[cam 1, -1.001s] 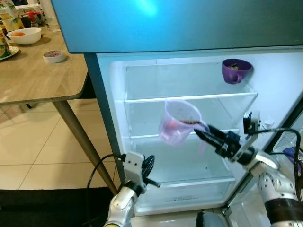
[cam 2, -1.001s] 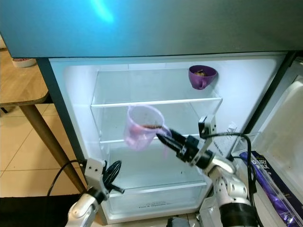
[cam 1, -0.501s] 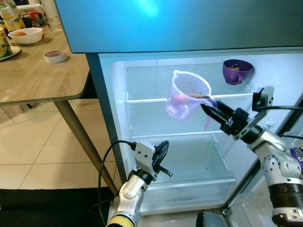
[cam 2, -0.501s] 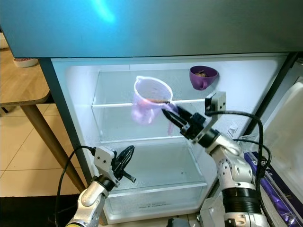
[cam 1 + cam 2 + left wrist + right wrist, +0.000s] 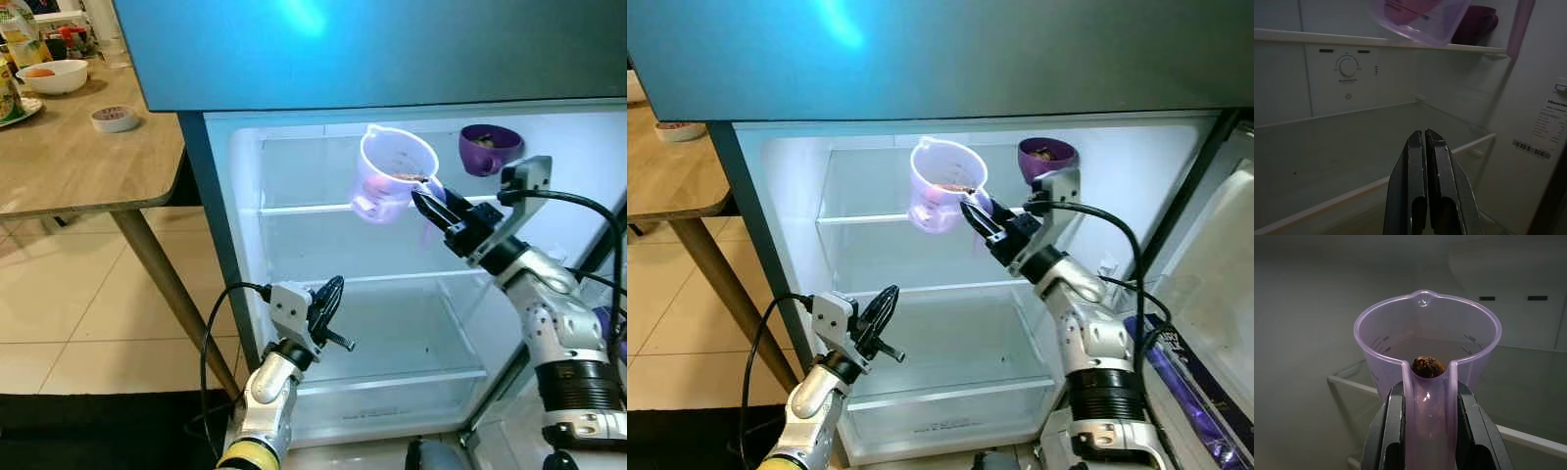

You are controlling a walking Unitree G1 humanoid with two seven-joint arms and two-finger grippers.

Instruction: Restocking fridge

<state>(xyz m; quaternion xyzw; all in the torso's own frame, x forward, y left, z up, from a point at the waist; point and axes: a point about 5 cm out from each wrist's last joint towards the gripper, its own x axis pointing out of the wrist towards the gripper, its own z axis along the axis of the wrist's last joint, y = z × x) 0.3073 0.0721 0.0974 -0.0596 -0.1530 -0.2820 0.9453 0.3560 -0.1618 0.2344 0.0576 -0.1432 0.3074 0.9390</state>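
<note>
A clear lilac measuring cup (image 5: 395,174) with something small and brown inside hangs in front of the open fridge, level with the top glass shelf (image 5: 304,207). My right gripper (image 5: 423,199) is shut on its handle; the right wrist view shows both fingers (image 5: 1393,426) clamping that handle below the cup's (image 5: 1427,333) rim. A purple mug (image 5: 489,149) stands on the top shelf's right end, just beyond the cup. My left gripper (image 5: 331,292) is shut and empty, held low in front of the middle shelf (image 5: 1327,152).
The fridge's lower shelves (image 5: 392,375) are bare. A wooden table (image 5: 69,157) stands to the left with a white bowl (image 5: 47,73) and a tape roll (image 5: 111,117). The fridge door (image 5: 1215,284) stands open on the right, with a purple packet (image 5: 1176,367) in its bin.
My right gripper has lifted the measuring cup from middle-shelf height up to the top shelf and rightward toward the purple mug. My left arm has risen a little.
</note>
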